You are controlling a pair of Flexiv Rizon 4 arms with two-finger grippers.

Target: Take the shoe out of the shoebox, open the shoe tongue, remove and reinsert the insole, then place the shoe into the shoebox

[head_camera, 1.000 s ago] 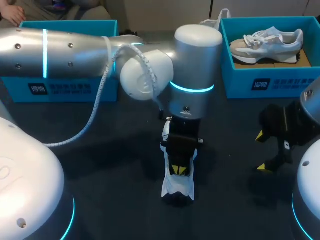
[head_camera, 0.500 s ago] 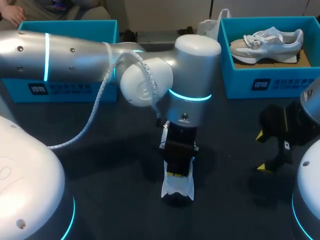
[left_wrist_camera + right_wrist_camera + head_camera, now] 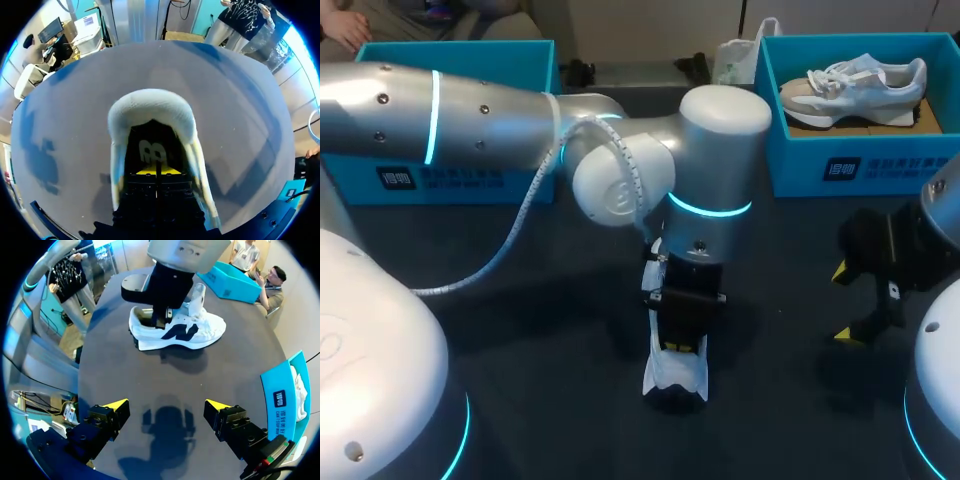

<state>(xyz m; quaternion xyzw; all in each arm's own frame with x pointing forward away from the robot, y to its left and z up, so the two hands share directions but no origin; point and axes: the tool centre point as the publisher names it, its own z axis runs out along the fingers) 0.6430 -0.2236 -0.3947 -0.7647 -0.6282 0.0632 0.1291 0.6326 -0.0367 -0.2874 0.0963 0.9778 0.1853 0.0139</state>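
Since a second ago my left arm has swung its wrist a little toward the counter's right edge and sunk. The left claw [image 3: 678, 347] now sits deeper in the mouth of the white mesh sneaker with a dark side mark [image 3: 675, 375]. Its yellow tips, plain to see before, now show only as a thin strip. The sneaker has not shifted, and my right arm has kept still.

The sneaker stands upright on the dark counter [image 3: 520, 330], at the middle and close to the near edge. Its long axis runs from far edge to near edge, heel toward the near edge. My left claw enters it from above. In the left wrist view the padded heel collar curves just ahead of the tips, and the dark insole with a pale heel mark [image 3: 150, 150] lies under them. The two fingers are pressed together with only a seam between them; whether they nip the insole's edge I cannot tell. The white tongue [image 3: 198, 294] stands up beside the claw on the toe side.

My right claw [image 3: 166, 405] hangs spread wide over the counter near the right edge, well apart from the sneaker and side-on to it. The left arm is by far the nearer.

A blue cardboard shoebox [image 3: 450, 178] stands at the far left corner, its inside out of sight. A matching blue shoebox [image 3: 860, 170] at the far right corner holds a second pale sneaker [image 3: 855, 85]. From above, my left wrist hides the sneaker's toe and laces, and I cannot make out whether the insole has lifted.
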